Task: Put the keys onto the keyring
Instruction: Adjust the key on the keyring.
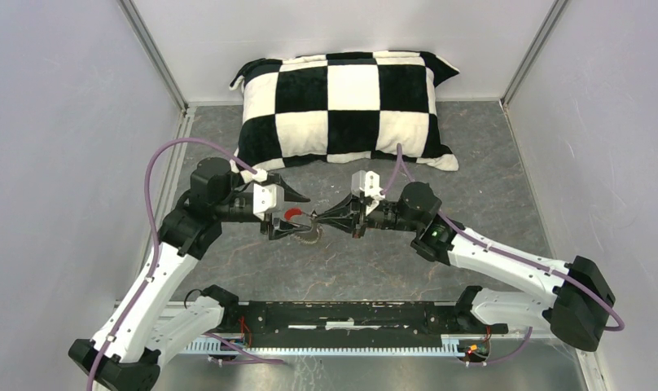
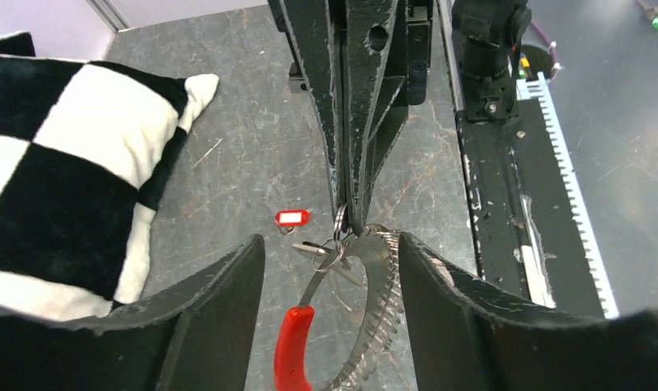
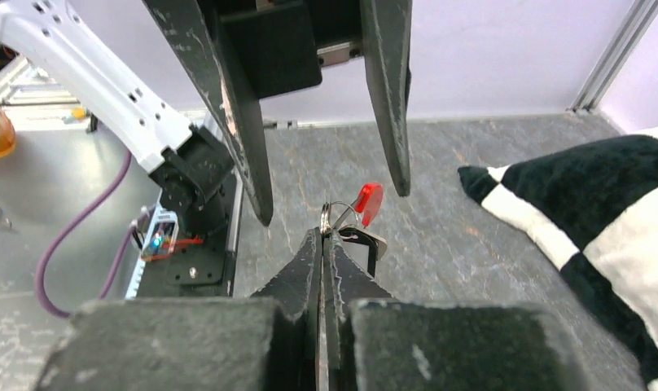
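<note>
1. Near edge: a black rail (image 1: 350,314) is lying between the two arm bases. Both arms are rising from it with elbows out and forearms turning inward. The grippers are meeting tip to tip over the middle of the table (image 1: 489,204).
2. The right gripper (image 1: 321,218) is pointing left with its jaws pressed together, pinching the right end of the keyring (image 2: 379,301). Whether it is nipping the wire itself or a little ring there, I cannot tell.
3. The keyring is hanging clear of the table with its long axis running left to right. It is reaching from the right gripper's tip into the mouth of the left gripper (image 1: 297,217). Its red section (image 2: 293,346) is sitting at the left end.
4. The left gripper is pointing right with its jaws standing wide. They are straddling the keyring on both sides and appear not to be touching it, so the gripper is holding nothing.
5. A small metal key (image 2: 319,252) is dangling at the right gripper's tip, seemingly already on the ring. Its head colour is not readable.
6. A red key (image 2: 293,217) tag with a white label is apparently lying on the table below, a little to the far side of the line between the grippers and apart from the keyring. Judgement: this tag is the one outstanding. The free left gripper looks better placed to go down for it while the right is steadying the ring.
7. Far side: a checked pillow (image 1: 350,106) is lying against the back wall, well apart from the work.
</note>
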You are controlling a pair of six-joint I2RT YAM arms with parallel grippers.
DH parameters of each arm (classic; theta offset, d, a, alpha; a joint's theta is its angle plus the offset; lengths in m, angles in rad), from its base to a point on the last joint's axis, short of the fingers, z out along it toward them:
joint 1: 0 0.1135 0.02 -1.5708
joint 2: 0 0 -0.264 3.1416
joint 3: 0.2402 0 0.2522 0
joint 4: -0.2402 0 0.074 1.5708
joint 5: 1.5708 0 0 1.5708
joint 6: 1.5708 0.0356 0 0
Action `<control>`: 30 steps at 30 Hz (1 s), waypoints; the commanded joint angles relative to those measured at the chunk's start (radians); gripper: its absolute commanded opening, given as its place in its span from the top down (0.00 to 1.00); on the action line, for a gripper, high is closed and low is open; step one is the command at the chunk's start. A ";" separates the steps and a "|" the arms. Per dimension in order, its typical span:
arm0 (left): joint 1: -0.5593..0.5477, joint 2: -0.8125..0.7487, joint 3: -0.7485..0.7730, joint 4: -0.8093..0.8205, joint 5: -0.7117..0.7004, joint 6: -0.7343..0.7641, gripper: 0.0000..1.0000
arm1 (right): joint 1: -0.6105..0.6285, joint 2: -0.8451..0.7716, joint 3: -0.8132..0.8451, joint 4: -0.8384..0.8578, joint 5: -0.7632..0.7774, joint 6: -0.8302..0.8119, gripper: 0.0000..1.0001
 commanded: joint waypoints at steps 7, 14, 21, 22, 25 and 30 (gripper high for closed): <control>-0.004 -0.005 0.035 0.114 -0.006 -0.188 0.21 | 0.005 -0.045 -0.066 0.358 0.084 0.107 1.00; -0.004 -0.025 0.035 0.162 0.018 -0.225 0.17 | 0.004 -0.058 -0.121 0.481 0.113 0.132 1.00; -0.003 -0.038 0.036 0.174 -0.012 -0.250 0.11 | 0.004 -0.048 -0.104 0.460 0.111 0.120 1.00; -0.004 -0.040 0.033 0.173 -0.017 -0.249 0.09 | 0.004 -0.050 -0.105 0.456 0.111 0.117 1.00; -0.004 -0.042 0.024 0.172 -0.017 -0.251 0.03 | 0.002 -0.050 -0.105 0.449 0.111 0.111 1.00; -0.003 -0.057 0.007 0.161 -0.018 -0.254 0.03 | 0.003 -0.047 -0.099 0.449 0.109 0.110 1.00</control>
